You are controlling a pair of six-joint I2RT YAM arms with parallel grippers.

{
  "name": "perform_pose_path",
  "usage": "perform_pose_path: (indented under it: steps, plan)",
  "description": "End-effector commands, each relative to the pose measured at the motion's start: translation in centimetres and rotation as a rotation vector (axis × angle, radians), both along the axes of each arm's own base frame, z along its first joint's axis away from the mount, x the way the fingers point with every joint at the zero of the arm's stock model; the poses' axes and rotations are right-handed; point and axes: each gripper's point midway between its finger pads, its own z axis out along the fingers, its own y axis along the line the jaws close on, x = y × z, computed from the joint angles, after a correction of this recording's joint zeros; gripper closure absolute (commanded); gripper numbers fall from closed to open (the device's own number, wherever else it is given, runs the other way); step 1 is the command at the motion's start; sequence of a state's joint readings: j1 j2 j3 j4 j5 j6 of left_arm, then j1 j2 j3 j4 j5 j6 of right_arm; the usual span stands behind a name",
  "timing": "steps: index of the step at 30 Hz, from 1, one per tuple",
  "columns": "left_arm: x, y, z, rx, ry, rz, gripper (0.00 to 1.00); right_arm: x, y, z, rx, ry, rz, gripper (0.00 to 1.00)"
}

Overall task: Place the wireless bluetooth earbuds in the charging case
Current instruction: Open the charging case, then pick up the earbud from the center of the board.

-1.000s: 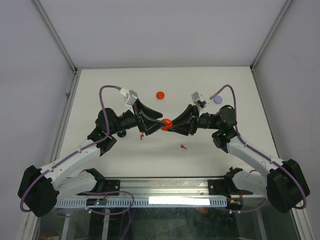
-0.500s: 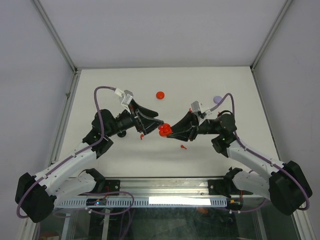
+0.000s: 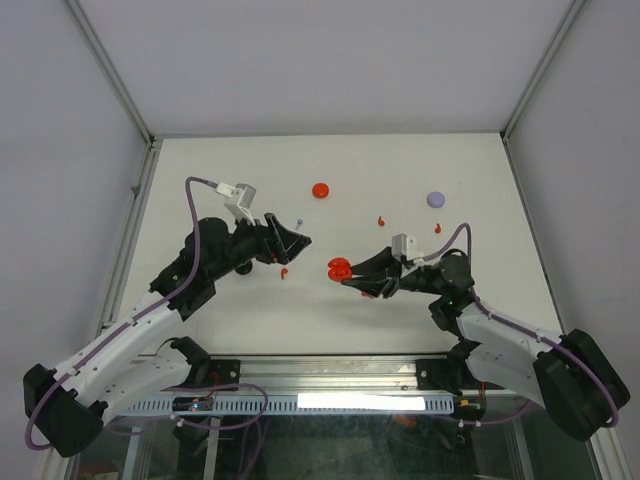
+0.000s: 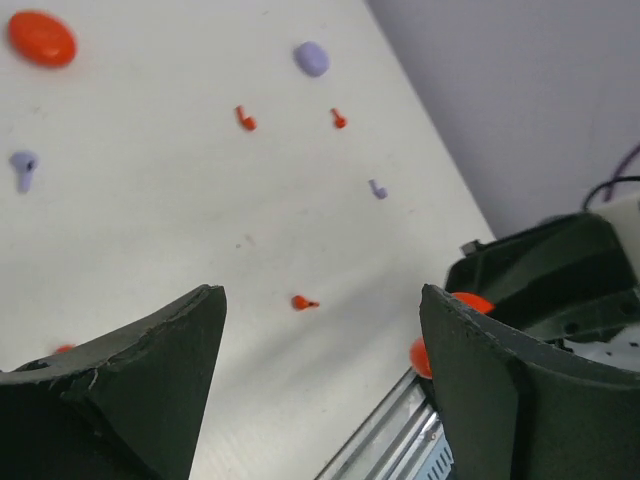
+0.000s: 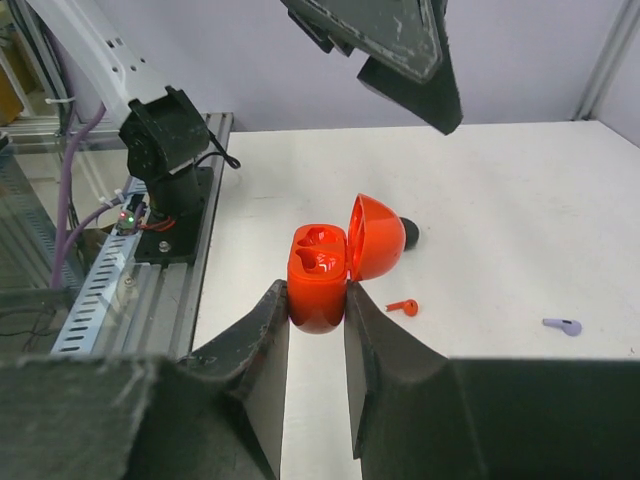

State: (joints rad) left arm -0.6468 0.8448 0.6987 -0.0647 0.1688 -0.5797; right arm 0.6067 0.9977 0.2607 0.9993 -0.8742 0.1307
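Gripping the red charging case point(image 5: 318, 295) upright, lid point(image 5: 377, 238) open, wells point(image 5: 318, 250) up: right jaws; left jaws apart.

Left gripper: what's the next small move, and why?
Probably lower the left gripper onto the red earbud lying by it and pinch. Its jaws are open and empty, while the right gripper holds the red case, lid open, wells apparently empty.

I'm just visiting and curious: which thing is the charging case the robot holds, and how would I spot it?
Start at the white table, then find the right gripper near its middle. Pinched in it is the red case; unlike the closed red disc farther back, its lid stands open, showing two hollows.
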Motion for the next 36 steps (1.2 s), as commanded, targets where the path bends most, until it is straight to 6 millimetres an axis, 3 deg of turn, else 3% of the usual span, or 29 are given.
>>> perform_pose_path:
  steps: [1, 6, 13, 24, 36]
  plan:
    - [1.2, 2.4, -4.2, 0.128, 0.195, 0.173, 0.21, 0.5, -0.6, 1.9, 0.088, -0.148, -0.076, 1.0]
    - [1.5, 3.7, -9.4, 0.281, 0.361, 0.267, 0.21, 0.4, -0.9, 0.8, 0.079, -0.137, -0.087, 1.0]
    - [2.8, 4.7, -13.9, 0.479, 0.459, 0.355, 0.24, 0.7, -1.0, 0.7, 0.067, -0.125, -0.104, 1.0]
    - [4.6, 4.4, -19.2, 0.78, 0.546, 0.364, 0.38, 0.7, -1.0, 0.3, 0.061, -0.118, -0.113, 1.0]
    - [4.7, 4.2, -22.4, 0.941, 0.607, 0.329, 0.49, 0.9, -1.1, 0.3, 0.056, -0.117, -0.129, 1.0]
